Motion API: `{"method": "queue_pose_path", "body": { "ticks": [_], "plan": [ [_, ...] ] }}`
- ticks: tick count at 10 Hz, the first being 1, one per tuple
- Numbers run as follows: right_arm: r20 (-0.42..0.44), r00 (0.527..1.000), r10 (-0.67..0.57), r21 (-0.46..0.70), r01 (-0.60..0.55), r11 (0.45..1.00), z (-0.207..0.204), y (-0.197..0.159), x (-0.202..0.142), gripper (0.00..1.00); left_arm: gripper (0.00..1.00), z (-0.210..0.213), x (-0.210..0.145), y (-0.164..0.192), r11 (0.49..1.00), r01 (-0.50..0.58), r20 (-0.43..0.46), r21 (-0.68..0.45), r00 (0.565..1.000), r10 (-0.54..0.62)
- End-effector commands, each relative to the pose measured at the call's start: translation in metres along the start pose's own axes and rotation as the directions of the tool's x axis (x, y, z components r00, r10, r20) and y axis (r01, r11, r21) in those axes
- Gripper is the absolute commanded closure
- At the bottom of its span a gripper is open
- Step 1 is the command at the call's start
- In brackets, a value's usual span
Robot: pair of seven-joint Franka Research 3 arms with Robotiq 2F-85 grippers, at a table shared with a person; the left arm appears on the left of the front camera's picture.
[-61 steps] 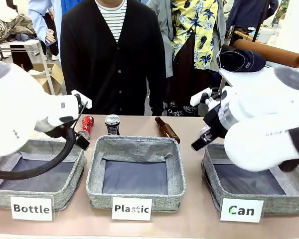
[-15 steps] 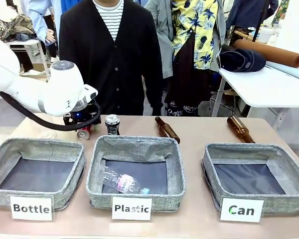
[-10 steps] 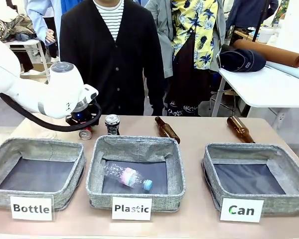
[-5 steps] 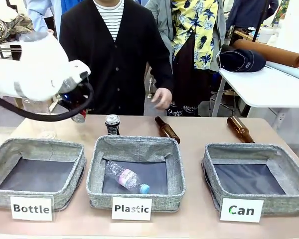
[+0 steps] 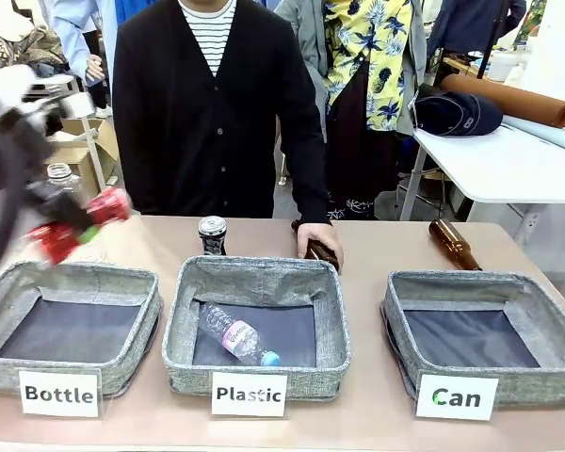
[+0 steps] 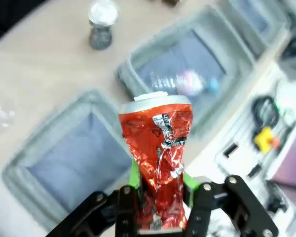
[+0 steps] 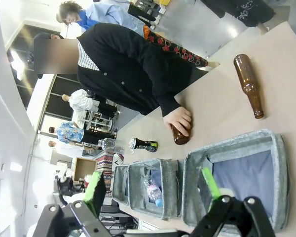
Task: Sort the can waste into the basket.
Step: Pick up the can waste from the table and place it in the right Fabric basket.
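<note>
The red crushed can (image 6: 157, 143), silver end up, is clamped between the green pads of my left gripper (image 6: 159, 183), which is shut on it. In the front view the left gripper (image 5: 64, 229) and the red can (image 5: 92, 218) are a blur in the air above the far left of the table. The black can (image 5: 212, 235) with a silver top stands upright behind the middle bin; it is also seen as the black can (image 6: 101, 23) and the black can (image 7: 143, 145). The "Can" basket (image 5: 400, 299) sits at the right, nothing showing inside. My right gripper (image 7: 153, 195) is open, high up and out of the front view.
The "Plastic" bin (image 5: 179, 311) holds a clear plastic bottle (image 5: 238, 339). The "Bottle" bin (image 5: 151, 301) stands at the left. A person's hand (image 5: 317, 241) rests on a brown bottle (image 5: 321, 252) behind the middle bin. Another brown bottle (image 5: 452, 243) lies at the far right.
My left gripper has lifted the red can off the table and swung it left and outward. The person's hand has come down onto the brown bottle.
</note>
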State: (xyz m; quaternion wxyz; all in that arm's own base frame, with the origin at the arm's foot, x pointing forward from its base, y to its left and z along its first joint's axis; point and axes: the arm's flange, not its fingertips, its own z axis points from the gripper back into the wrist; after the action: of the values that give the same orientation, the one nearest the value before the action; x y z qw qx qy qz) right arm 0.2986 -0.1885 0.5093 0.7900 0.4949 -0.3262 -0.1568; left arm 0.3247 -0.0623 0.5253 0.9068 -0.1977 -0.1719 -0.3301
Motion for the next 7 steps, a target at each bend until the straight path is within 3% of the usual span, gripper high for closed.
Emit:
{"method": "queue_pose_path", "body": {
  "ticks": [1,2,3,6,7],
  "plan": [
    [0.015,1.0,0.027,0.022,-0.027,0.999,-0.001,-0.001,0.003,0.0,1.0,0.029,-0.051,0.039,0.999,0.035,0.063,0.013,0.997,-0.035],
    [0.015,1.0,0.027,0.022,-0.027,0.999,-0.001,-0.001,0.003,0.0,1.0,0.042,-0.06,0.09,0.982,-0.188,0.152,0.004,0.971,0.185],
    [0.015,1.0,0.027,0.022,-0.027,0.999,-0.001,-0.001,0.003,0.0,1.0,0.017,-0.036,0.01,0.999,0.04,0.014,-0.008,0.999,-0.04],
    [0.015,1.0,0.027,0.022,-0.027,0.999,-0.001,-0.001,0.003,0.0,1.0,0.017,-0.036,0.01,0.999,0.04,0.014,-0.008,0.999,-0.04],
    [0.015,1.0,0.027,0.022,-0.027,0.999,-0.001,-0.001,0.003,0.0,0.74,0.024,-0.048,0.02,0.999,0.031,0.027,-0.005,0.999,-0.031]
  ]
}}
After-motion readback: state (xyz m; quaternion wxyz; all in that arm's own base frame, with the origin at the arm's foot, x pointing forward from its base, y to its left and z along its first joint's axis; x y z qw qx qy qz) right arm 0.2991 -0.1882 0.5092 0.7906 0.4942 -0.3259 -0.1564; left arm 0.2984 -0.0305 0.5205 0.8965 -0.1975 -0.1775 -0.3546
